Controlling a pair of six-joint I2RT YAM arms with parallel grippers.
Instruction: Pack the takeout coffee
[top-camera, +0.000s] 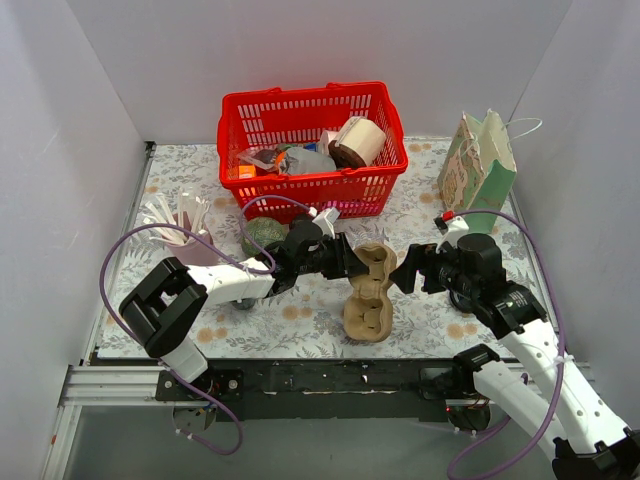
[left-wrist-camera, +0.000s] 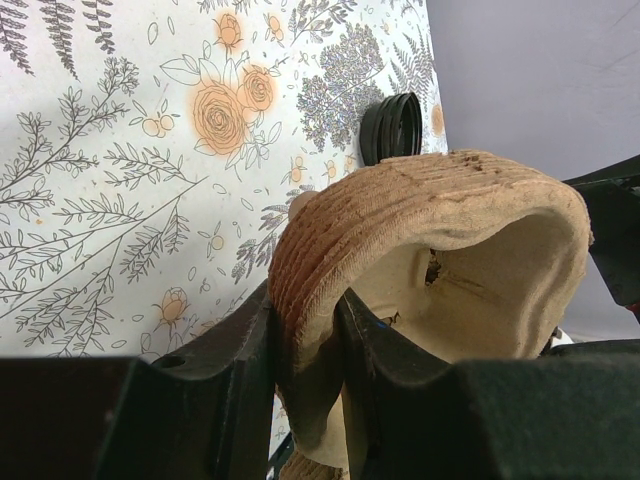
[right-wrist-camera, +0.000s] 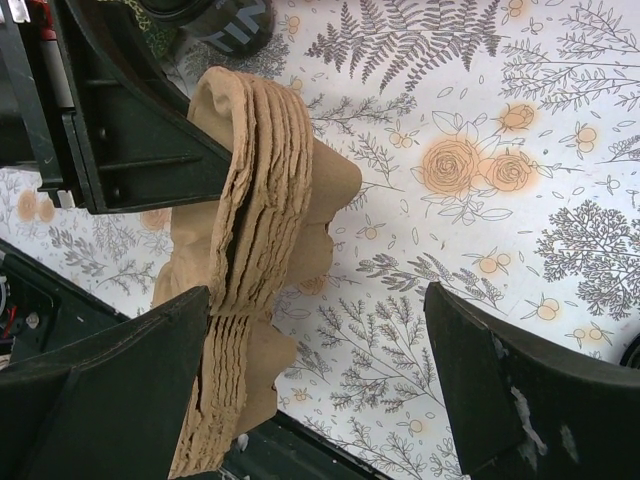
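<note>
A nested stack of brown pulp cup carriers is held up over the middle of the floral table. My left gripper is shut on its upper rim. In the left wrist view the carrier wall is pinched between the two black fingers of the left gripper. My right gripper is open just right of the stack. In the right wrist view the right gripper has its left finger beside the layered edge of the stack and bare cloth between its fingers. I cannot make out the takeout coffee itself.
A red basket with mixed items stands at the back centre. A pale green paper bag stands at the back right. A cup of white sticks is at the left, with a dark green object beside it. A black lid lies on the cloth.
</note>
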